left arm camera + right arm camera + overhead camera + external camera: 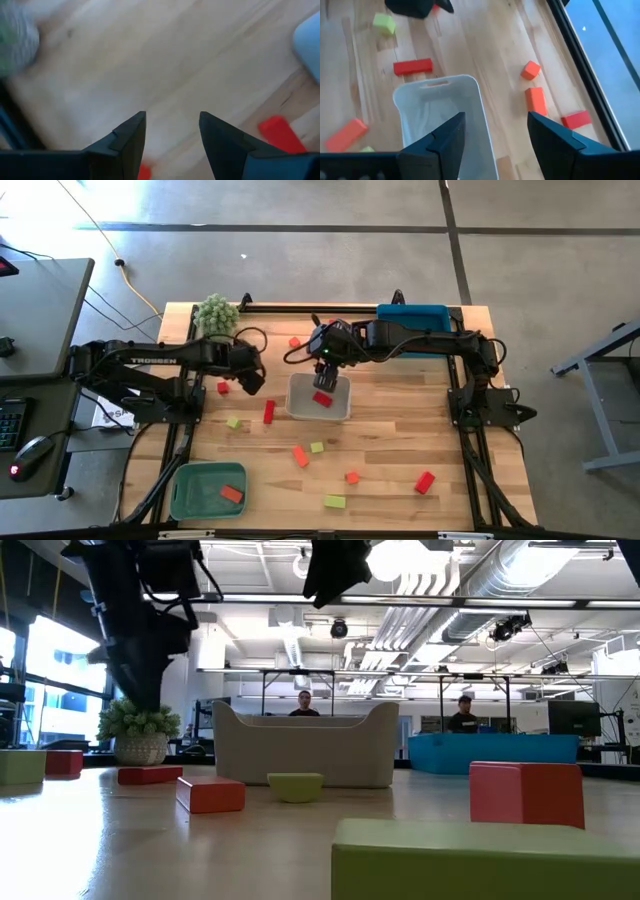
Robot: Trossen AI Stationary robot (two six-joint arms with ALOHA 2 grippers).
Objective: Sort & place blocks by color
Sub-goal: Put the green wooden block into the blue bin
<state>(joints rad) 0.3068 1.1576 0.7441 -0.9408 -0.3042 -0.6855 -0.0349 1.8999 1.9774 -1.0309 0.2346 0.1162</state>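
Seen from above: wooden table (400, 440) with two dark arms reaching toward its middle. Right gripper (325, 375) poised over the far edge of a white tray (342, 408) at table centre, fingers (445, 142) spread wide and holding nothing — tray's pale floor visible between them in the wrist view. One red block (322, 399) lying inside the white tray. Left gripper (250, 380) hanging just left of that tray, fingers (127, 137) apart and empty, bare wood between them, a small red block (223, 388) just beside it on the left. Red bar (269, 411) between left gripper and white tray. Remaining blocks scattered over the near half: yellow-green block (233, 422), orange-red block (300, 456), yellow-green block (334, 501), red block (425, 482) toward the right. Green tray (190, 490) at the near-left corner, holding one orange-red block (232, 494). Blue tray (430, 311) at the far edge — fuzzy green plant (216, 312) at far left.
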